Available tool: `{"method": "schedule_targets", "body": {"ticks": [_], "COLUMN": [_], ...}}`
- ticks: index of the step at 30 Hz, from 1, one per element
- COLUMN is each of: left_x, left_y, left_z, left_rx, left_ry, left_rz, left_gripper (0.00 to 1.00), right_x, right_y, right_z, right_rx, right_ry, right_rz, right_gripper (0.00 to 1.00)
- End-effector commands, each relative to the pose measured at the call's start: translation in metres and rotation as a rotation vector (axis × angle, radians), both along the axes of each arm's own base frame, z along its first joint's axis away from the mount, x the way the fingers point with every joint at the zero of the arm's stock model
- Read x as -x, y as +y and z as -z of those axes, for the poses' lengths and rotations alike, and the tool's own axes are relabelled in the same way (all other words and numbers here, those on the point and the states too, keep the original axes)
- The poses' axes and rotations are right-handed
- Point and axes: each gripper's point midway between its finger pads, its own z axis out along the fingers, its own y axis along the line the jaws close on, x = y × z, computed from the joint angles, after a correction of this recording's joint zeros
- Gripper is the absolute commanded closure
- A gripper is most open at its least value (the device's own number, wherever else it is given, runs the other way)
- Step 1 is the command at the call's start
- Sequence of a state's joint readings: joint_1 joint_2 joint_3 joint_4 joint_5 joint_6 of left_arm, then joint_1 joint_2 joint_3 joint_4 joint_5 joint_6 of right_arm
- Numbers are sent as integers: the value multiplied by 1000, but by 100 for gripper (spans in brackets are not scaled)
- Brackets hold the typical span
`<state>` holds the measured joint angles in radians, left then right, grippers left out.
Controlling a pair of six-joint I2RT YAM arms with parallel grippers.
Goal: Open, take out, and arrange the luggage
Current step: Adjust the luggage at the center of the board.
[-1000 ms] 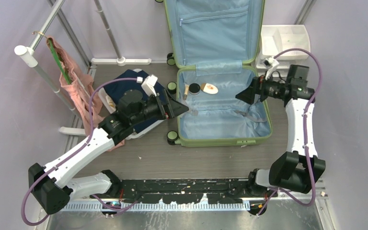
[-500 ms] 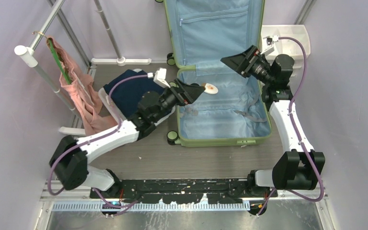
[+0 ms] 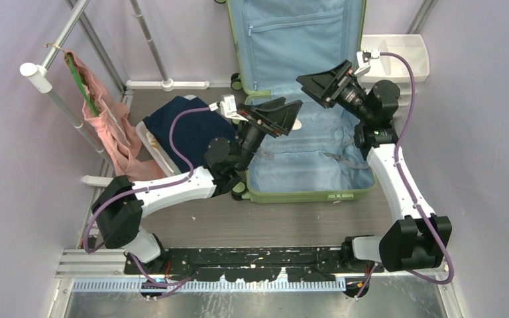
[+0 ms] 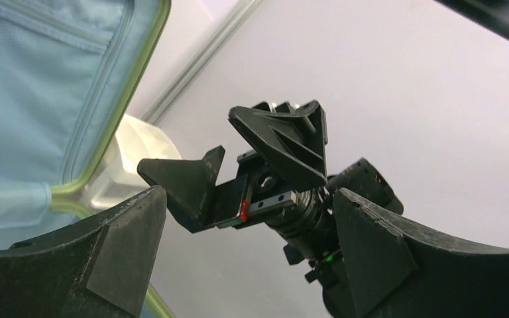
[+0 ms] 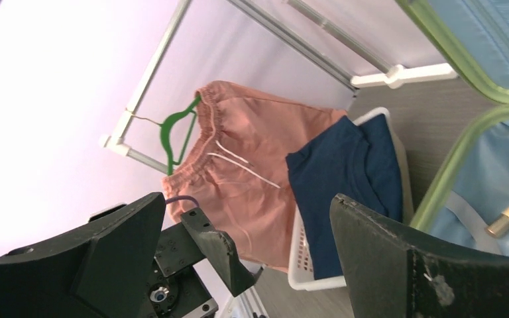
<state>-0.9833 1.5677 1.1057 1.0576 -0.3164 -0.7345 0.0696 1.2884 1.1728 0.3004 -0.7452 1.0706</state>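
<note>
Left gripper (image 3: 289,114): spread wide, empty, above light-green suitcase (image 3: 305,196) lying open mid-table; right gripper (image 3: 318,79): spread wide, empty; both raised and nearer together than a second before.

One each: luggage (image 3: 311,169), basket (image 5: 300,262), hanger (image 3: 81,83) (green), pink shorts (image 5: 238,172), navy garment (image 5: 344,182).

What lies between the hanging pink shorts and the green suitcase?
A white mesh basket holding a navy garment; clear in the right wrist view.
</note>
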Motion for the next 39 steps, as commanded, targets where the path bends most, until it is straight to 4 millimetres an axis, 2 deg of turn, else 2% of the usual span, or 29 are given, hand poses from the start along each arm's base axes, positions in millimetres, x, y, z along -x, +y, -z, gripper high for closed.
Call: {"method": "schedule_targets", "body": {"ticks": [1, 5, 7, 10, 14, 17, 24, 27, 31, 39], "left_x": [10, 12, 12, 10, 7, 8, -8, -11, -15, -25], "left_y": [13, 9, 6, -5, -6, -3, -6, -8, -17, -32], "left_z": [-35, -33, -31, -26, -22, -22, 5, 6, 6, 22], "left_rx": [92, 93, 84, 67, 96, 152, 223, 222, 244, 260], "left_ry": [-94, -84, -76, -71, -54, -82, -19, -15, -10, 20], "left_rz": [-90, -92, -82, -61, -69, -81, -115, -118, -100, -66], "left_gripper": [4, 4, 4, 1, 0, 0, 0, 0, 0, 0], "right_x": [24, 34, 33, 41, 47, 49, 32, 34, 32, 28], "right_y": [3, 5, 6, 13, 10, 6, -11, -12, -30, -50], "right_z": [-46, -55, -50, -50, -59, -68, -57, -60, -63, -52], "right_rx": [-115, -122, -121, -173, -265, -264, -276, -318, -295, -283], "right_ry": [-165, -227, -193, -206, -232, -261, -225, -240, -245, -224], "right_rz": [-64, -90, -89, -133, -164, -162, -141, -191, -137, -78], "right_gripper": [0, 0, 0, 0, 0, 0, 0, 0, 0, 0]}}
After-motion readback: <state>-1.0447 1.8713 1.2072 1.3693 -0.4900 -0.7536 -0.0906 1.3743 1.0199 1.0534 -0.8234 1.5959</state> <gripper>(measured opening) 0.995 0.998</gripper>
